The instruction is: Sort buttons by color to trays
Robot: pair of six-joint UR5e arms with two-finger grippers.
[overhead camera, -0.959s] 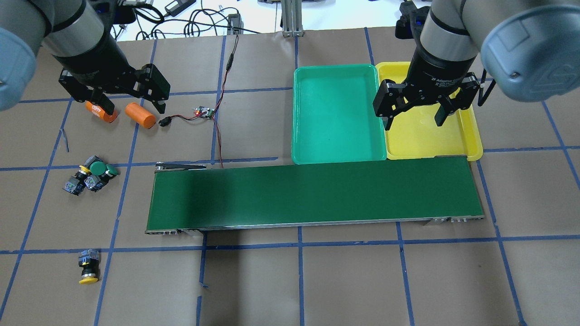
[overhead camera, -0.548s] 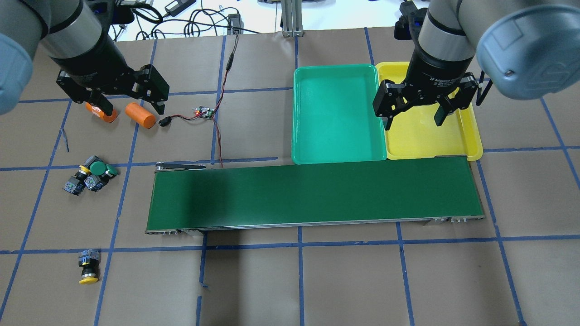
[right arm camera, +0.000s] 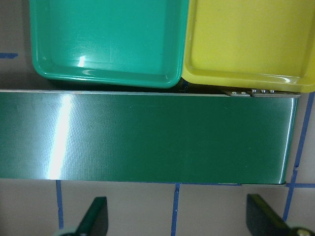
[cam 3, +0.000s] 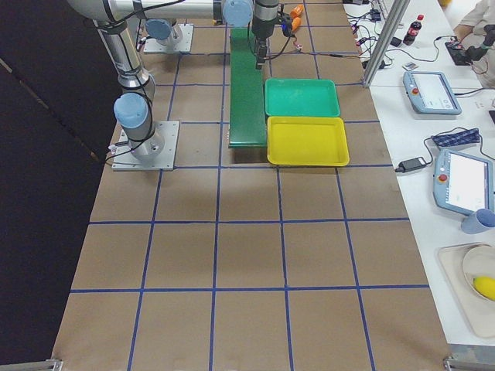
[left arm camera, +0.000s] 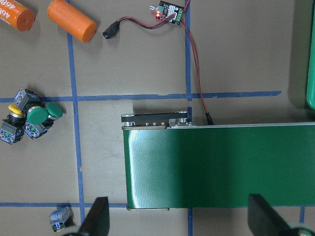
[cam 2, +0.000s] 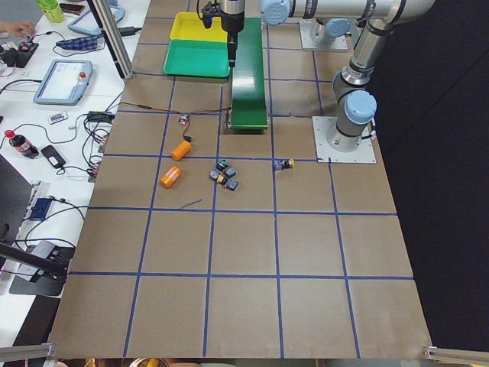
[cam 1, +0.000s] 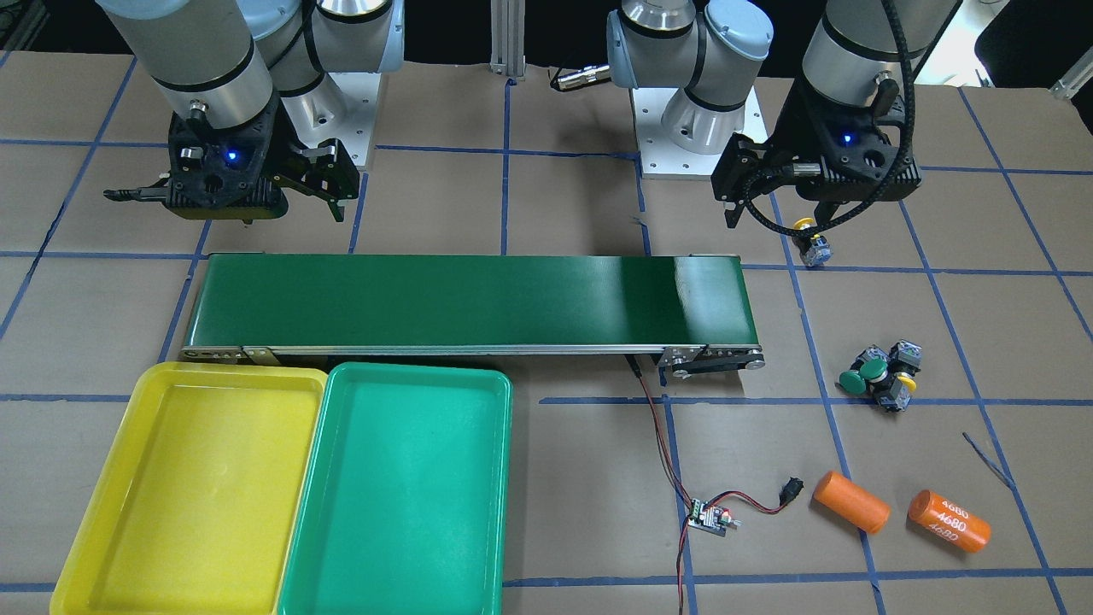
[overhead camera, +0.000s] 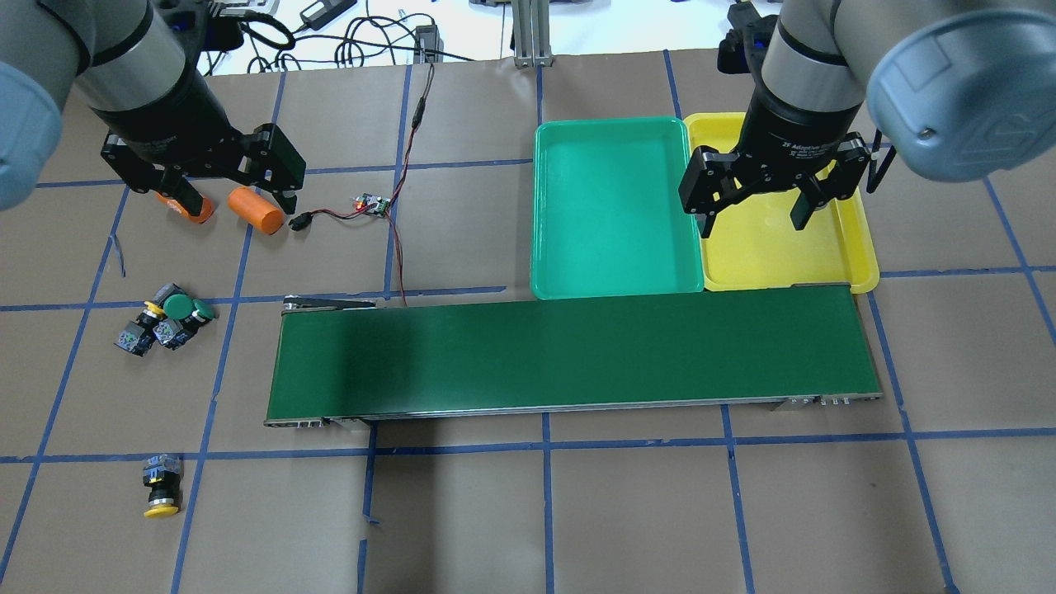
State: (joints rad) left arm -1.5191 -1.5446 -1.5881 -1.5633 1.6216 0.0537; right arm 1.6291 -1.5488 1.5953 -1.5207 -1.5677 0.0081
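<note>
Jaws stood wide on both sides, the sorting not yet begun.
At the left, the left gripper [overhead camera: 233, 191] hung with its fingers spread apart. Three buttons [overhead camera: 169, 320], one yellow and two green, touched in a cluster off the conveyor belt's [overhead camera: 569, 355] left end; another yellow button [overhead camera: 159, 488] lay apart, closer to the robot. Beyond the belt the green tray [overhead camera: 610, 214] touched the yellow tray [overhead camera: 767, 256], and the right gripper [overhead camera: 753, 216] hung open-fingered.
</note>
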